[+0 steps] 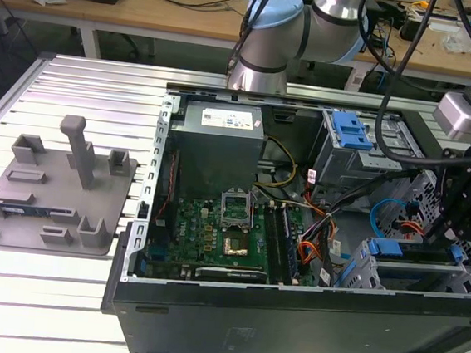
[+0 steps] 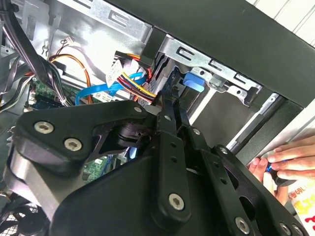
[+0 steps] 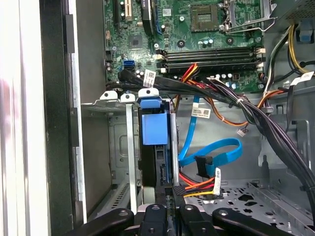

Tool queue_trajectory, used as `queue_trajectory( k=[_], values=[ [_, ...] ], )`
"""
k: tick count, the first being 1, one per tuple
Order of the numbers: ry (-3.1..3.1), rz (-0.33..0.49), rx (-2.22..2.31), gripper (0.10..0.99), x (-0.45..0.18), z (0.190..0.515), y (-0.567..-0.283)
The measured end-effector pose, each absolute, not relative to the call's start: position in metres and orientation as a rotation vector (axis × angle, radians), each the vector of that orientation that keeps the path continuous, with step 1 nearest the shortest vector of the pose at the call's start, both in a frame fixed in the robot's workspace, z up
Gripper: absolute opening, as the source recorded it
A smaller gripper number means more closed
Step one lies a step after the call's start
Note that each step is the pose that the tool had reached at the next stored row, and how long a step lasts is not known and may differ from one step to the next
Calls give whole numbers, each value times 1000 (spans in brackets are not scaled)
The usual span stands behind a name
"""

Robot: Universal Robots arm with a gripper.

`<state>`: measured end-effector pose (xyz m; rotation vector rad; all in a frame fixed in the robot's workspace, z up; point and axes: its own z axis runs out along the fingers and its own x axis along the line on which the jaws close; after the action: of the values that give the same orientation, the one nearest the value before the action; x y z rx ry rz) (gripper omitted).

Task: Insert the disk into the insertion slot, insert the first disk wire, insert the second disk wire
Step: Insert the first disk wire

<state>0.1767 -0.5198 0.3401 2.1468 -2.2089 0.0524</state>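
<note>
1. Disk (image 3: pixel 152 130) stands on edge inside the insertion slot (image 3: pixel 118 137), lower centre of the first wrist view; the pincer (image 3: pixel 165 196) sits at its near end, clamped on it.
2. Second disk wire (image 3: pixel 221 143) loops just right of it.
3. White cable tags (image 3: pixel 149 77): print unreadable.
4. Open computer case (image 1: pixel 288 323) lies on a ribbed metal counter (image 1: pixel 76 103); a wooden counter (image 1: pixel 152 6) runs along the top of the exterior view.
</note>
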Motion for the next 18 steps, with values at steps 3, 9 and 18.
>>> queue_trajectory(
  k=[3,9,18],
  values=[
    [-2209,51,2147,165,177,339,-520],
    [-2209,51,2147,165,177,346,-520],
    [-2226,14,2164,165,177,346,-526]
  ],
)
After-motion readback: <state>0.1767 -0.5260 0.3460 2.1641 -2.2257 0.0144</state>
